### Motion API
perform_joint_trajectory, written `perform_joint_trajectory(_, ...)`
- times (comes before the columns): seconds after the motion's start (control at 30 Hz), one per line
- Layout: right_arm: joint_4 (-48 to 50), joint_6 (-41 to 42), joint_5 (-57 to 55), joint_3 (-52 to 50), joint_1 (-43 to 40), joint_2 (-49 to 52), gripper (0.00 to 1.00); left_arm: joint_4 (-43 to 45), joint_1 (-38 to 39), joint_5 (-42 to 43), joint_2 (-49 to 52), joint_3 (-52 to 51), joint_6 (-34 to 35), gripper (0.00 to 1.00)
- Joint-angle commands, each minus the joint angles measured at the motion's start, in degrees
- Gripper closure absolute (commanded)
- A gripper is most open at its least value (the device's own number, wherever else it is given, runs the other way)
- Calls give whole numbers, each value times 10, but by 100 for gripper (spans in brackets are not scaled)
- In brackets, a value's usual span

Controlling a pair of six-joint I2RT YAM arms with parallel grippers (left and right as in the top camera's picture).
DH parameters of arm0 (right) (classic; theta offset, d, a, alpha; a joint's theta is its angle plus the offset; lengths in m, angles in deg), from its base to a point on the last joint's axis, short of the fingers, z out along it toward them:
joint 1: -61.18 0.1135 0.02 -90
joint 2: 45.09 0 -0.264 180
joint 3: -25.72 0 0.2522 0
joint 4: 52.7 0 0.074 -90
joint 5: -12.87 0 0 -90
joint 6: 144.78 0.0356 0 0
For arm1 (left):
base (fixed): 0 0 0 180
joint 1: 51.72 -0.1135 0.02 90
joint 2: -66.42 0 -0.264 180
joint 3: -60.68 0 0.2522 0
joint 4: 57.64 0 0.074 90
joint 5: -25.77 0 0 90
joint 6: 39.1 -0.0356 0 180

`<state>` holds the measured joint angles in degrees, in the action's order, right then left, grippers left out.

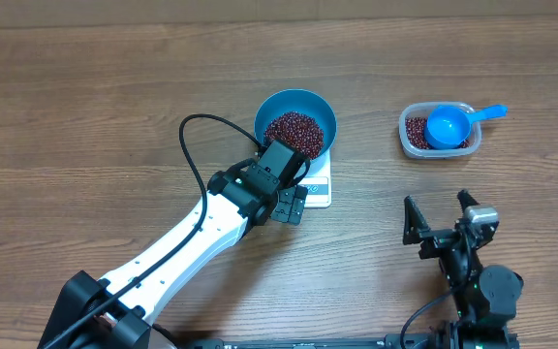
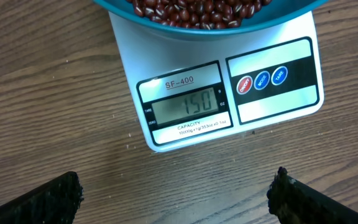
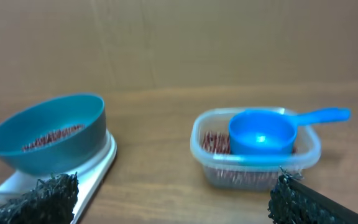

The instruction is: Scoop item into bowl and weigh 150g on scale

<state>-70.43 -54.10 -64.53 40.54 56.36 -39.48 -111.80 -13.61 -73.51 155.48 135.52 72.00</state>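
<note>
The blue bowl (image 1: 310, 105) stands on the white scale (image 1: 320, 184), holding a heap of dark red-brown beans (image 1: 294, 132). In the left wrist view the scale (image 2: 272, 106) has its display reading 150, with the bowl's rim (image 2: 123, 14) and beans (image 2: 197, 9) at the top edge. My left gripper (image 1: 291, 202) hovers open just in front of the scale, over bare wood (image 2: 176, 196). Nothing lies between the fingers of my right gripper (image 1: 441, 215), which is open near the front right. From the right wrist, the bowl (image 3: 48, 121) sits left on the scale (image 3: 95, 171).
A clear plastic tub (image 1: 410, 139) at the back right holds more beans and a blue handled scoop (image 1: 449, 124). The right wrist view shows the tub (image 3: 253, 165) and scoop (image 3: 263, 132) ahead of my right gripper (image 3: 173, 199). A black cable (image 1: 190, 145) loops left of the bowl.
</note>
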Motion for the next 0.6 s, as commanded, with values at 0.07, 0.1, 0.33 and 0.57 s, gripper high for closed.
perform_joint_trajectory(0.07,1,-20,-11,-6,4,-54,0,2,-3,-8,5,-3,12,1)
perform_joint_trajectory(0.1,2,-20,-10,-6,4,-55,0,2,-3,-8,5,-3,12,0)
perform_joint_trajectory(0.33,2,-19,-7,-6,4,-54,0,2,-3,-8,5,-3,12,0)
perform_joint_trajectory(0.57,3,-20,-6,-6,4,-54,0,2,-3,-8,5,-3,12,0)
